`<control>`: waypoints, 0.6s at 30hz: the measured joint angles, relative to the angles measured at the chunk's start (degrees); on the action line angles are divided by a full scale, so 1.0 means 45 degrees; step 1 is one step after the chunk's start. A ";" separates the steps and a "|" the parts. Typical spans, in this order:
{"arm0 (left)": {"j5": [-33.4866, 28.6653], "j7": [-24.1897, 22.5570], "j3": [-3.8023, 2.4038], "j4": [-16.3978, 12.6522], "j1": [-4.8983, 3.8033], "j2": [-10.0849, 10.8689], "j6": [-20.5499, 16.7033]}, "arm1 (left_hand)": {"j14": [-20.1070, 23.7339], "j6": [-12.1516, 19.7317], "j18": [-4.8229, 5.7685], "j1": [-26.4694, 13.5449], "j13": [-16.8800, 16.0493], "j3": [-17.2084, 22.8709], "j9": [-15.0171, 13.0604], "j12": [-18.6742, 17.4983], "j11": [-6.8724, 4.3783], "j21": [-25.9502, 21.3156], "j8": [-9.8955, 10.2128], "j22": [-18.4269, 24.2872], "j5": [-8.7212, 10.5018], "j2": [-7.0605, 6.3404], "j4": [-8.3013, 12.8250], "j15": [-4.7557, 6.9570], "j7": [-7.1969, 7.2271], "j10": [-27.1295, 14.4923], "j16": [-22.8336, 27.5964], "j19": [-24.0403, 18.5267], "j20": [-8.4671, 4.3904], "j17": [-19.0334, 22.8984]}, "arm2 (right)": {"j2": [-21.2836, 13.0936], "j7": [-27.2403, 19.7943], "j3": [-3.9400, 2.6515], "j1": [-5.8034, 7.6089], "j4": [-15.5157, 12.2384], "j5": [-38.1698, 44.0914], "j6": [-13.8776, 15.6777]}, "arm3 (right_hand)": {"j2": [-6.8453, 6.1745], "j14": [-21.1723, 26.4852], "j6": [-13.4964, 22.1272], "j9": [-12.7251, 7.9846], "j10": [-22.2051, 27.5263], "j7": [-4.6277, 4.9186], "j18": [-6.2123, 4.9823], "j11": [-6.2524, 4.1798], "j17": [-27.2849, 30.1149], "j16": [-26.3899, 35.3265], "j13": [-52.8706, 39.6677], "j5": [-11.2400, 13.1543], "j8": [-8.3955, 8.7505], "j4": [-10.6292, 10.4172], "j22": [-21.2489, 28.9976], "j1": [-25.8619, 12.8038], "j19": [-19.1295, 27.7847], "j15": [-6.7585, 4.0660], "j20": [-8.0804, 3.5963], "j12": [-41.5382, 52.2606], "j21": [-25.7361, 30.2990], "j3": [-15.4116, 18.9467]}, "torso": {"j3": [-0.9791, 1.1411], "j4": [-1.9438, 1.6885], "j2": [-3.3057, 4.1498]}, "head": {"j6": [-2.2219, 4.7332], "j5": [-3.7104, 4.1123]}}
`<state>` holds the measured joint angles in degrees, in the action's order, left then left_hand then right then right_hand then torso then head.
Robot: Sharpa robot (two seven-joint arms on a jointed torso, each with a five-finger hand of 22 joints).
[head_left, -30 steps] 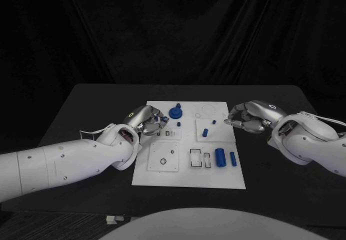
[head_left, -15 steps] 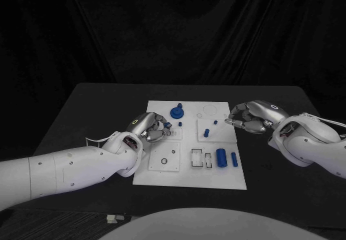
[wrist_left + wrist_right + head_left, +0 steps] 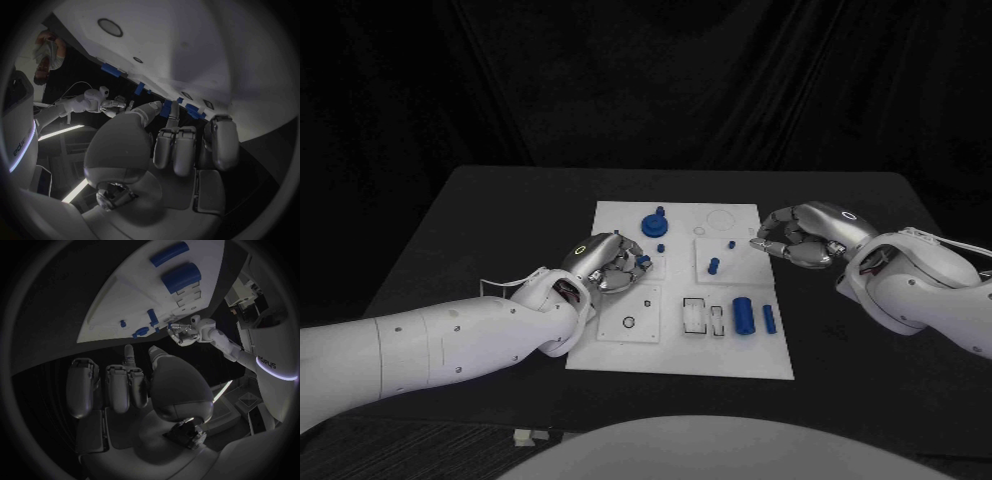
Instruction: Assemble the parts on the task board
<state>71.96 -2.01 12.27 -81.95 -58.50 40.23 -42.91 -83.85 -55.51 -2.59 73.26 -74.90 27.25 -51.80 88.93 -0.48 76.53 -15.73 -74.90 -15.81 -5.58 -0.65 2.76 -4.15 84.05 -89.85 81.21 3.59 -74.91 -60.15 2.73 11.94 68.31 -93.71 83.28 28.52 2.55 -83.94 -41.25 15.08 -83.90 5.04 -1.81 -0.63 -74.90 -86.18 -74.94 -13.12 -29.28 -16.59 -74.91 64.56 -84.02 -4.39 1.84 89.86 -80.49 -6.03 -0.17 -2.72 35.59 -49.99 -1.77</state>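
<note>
The white task board (image 3: 678, 350) lies in the middle of the black table. My left hand (image 3: 607, 262) hovers over the board's left side and pinches a small blue part (image 3: 643, 262) between thumb and finger; the left wrist view shows that blue part (image 3: 167, 107) at the fingertips. My right hand (image 3: 798, 234) sits at the board's right edge with its fingers curled in and nothing seen in them. On the board stand a blue knob (image 3: 653, 222), a blue peg (image 3: 711, 266), a thick blue cylinder (image 3: 741, 311) and a slimmer cylinder (image 3: 766, 318).
A small black ring (image 3: 627, 322) lies on the square plate at the board's near left. Rectangular slots (image 3: 694, 315) are beside the cylinders. The right wrist view shows both cylinders (image 3: 180, 276) and my left hand (image 3: 181, 333) across the board. Black table surrounds the board.
My left hand has moved along the board's left side toward the robot, carrying the small blue part. The right hand has stayed where it was.
</note>
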 measured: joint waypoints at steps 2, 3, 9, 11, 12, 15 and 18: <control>0.0004 -0.0200 0.0001 0.0109 0.0017 -0.0051 0.0091 | 0.0000 -0.0018 0.0000 0.0068 0.0000 -0.0051 0.0067 0.0000 0.0000 0.0000 0.0047 0.0000 0.0001 0.0001 0.0022 0.0000 -0.0018 0.0000 0.0000 0.0000 0.0000 0.0000 | 0.0002 0.0000 0.0000 -0.0013 0.0007 -0.0002 -0.0004 | 0.0000 0.0000 0.0000 -0.0009 0.0000 0.0000 -0.0001 0.0000 0.0000 0.0000 0.0001 -0.0036 0.0000 0.0000 0.0000 0.0000 0.0000 0.0000 0.0000 0.0000 -0.0001 0.0000 | -0.0001 0.0000 0.0002 | 0.0000 0.0002; 0.0006 -0.0269 0.0002 0.0149 0.0021 -0.0071 0.0128 | 0.0000 -0.0029 -0.0001 0.0082 0.0001 -0.0051 0.0082 0.0000 0.0000 0.0000 0.0048 0.0000 0.0001 0.0015 0.0022 0.0001 -0.0028 0.0000 0.0000 0.0000 0.0000 0.0000 | 0.0003 0.0000 0.0000 -0.0017 0.0010 -0.0002 -0.0005 | 0.0000 0.0000 0.0000 -0.0009 0.0000 0.0000 0.0000 0.0000 0.0000 0.0000 0.0001 -0.0036 0.0000 0.0000 0.0000 0.0000 0.0000 0.0000 0.0000 0.0000 -0.0001 0.0000 | -0.0002 0.0000 0.0005 | 0.0000 0.0002; 0.0013 -0.0617 0.0002 0.0410 0.0035 -0.0252 0.0375 | 0.0000 -0.0042 0.0001 0.0085 0.0000 -0.0104 0.0094 0.0000 0.0046 0.0000 0.0093 -0.0011 0.0002 0.0017 0.0003 0.0000 -0.0042 -0.0046 0.0000 0.0000 0.0000 0.0000 | 0.0012 0.0000 0.0000 -0.0067 0.0023 -0.0006 -0.0024 | 0.0000 0.0000 0.0000 -0.0047 0.0000 0.0000 -0.0001 0.0000 0.0000 -0.0567 0.0002 -0.0036 0.0061 0.0000 -0.0005 0.0000 0.0000 0.0000 0.0000 0.0000 -0.0394 0.0000 | -0.0018 0.0000 0.0012 | 0.0000 -0.0011; 0.0016 -0.0696 0.0001 0.0474 0.0038 -0.0306 0.0440 | 0.0000 -0.0046 0.0000 0.0117 0.0000 -0.0124 0.0171 0.0000 0.0076 0.0000 0.0095 -0.0011 0.0066 0.0048 -0.0016 0.0000 -0.0046 -0.0016 0.0000 0.0000 0.0000 0.0000 | 0.0012 0.0000 0.0000 -0.0077 0.0024 -0.0007 -0.0032 | 0.0000 0.0000 0.0000 -0.0054 0.0000 0.0000 0.0000 0.0000 0.0000 -0.0583 0.0001 -0.0036 0.0061 0.0000 -0.0009 0.0000 0.0000 0.0000 0.0000 0.0000 -0.0394 0.0000 | -0.0022 -0.0001 0.0013 | 0.0000 -0.0011; 0.0017 -0.0745 0.0001 0.0517 0.0039 -0.0339 0.0478 | 0.0000 -0.0061 0.0000 0.0119 0.0000 -0.0156 0.0202 0.0048 0.0087 0.0000 0.0145 -0.0010 0.0068 0.0050 -0.0045 0.0000 -0.0061 -0.0004 0.0000 0.0000 -0.0001 0.0000 | 0.0012 0.0001 0.0000 -0.0085 0.0024 -0.0007 -0.0037 | 0.0000 0.0000 0.0000 -0.0053 0.0000 0.0000 0.0000 0.0000 0.0000 -0.0583 0.0002 -0.0036 0.0061 0.0000 -0.0009 0.0000 0.0000 0.0000 0.0000 0.0000 -0.0430 0.0000 | -0.0023 -0.0001 0.0013 | 0.0000 0.0004; 0.0021 -0.0855 -0.0002 0.0620 0.0039 -0.0395 0.0553 | -0.0005 -0.0063 0.0000 0.0153 0.0001 -0.0156 0.0252 0.0053 0.0087 0.0000 0.0173 -0.0010 0.0071 0.0084 -0.0045 -0.0005 -0.0063 -0.0004 0.0000 0.0000 0.0000 0.0001 | 0.0005 0.0001 0.0000 -0.0107 0.0025 -0.0008 -0.0047 | 0.0000 0.0000 0.0000 -0.0053 0.0000 0.0000 0.0000 0.0000 0.0000 -0.0583 0.0002 -0.0035 0.0061 0.0000 -0.0009 0.0000 0.0000 0.0000 0.0000 0.0000 -0.0457 0.0000 | -0.0023 -0.0006 0.0013 | 0.0000 0.0024; 0.0024 -0.0939 -0.0002 0.0739 0.0040 -0.0439 0.0622 | -0.0048 -0.0064 0.0000 0.0242 0.0001 -0.0195 0.0284 0.0053 0.0087 0.0000 0.0193 -0.0010 0.0073 0.0105 -0.0080 -0.0047 -0.0064 -0.0004 0.0000 0.0000 -0.0001 0.0000 | -0.0006 0.0002 0.0000 -0.0118 0.0025 -0.0009 -0.0058 | 0.0000 0.0000 0.0000 -0.0053 0.0000 0.0000 0.0000 0.0000 0.0000 -0.0582 0.0003 -0.0035 0.0061 0.0000 -0.0008 0.0000 0.0000 0.0000 0.0000 0.0000 -0.0457 0.0000 | -0.0023 -0.0007 0.0013 | 0.0000 0.0048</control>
<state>72.07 -6.24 12.26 -78.62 -58.32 38.26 -40.12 -84.06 -55.79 -2.59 74.35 -74.90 26.37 -50.53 89.17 -0.08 76.53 -14.86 -74.95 -15.48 -5.11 -1.02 2.55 -4.44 84.03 -89.85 81.21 3.58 -74.90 -60.17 2.73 11.94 67.78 -93.60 83.24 28.27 2.55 -83.94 -41.25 14.84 -83.90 5.04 -1.82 -0.63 -74.90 -88.80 -74.93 -13.28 -29.00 -16.59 -74.94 64.56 -84.02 -4.39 1.84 89.86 -82.54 -6.03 -0.27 -2.75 35.65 -49.99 -1.55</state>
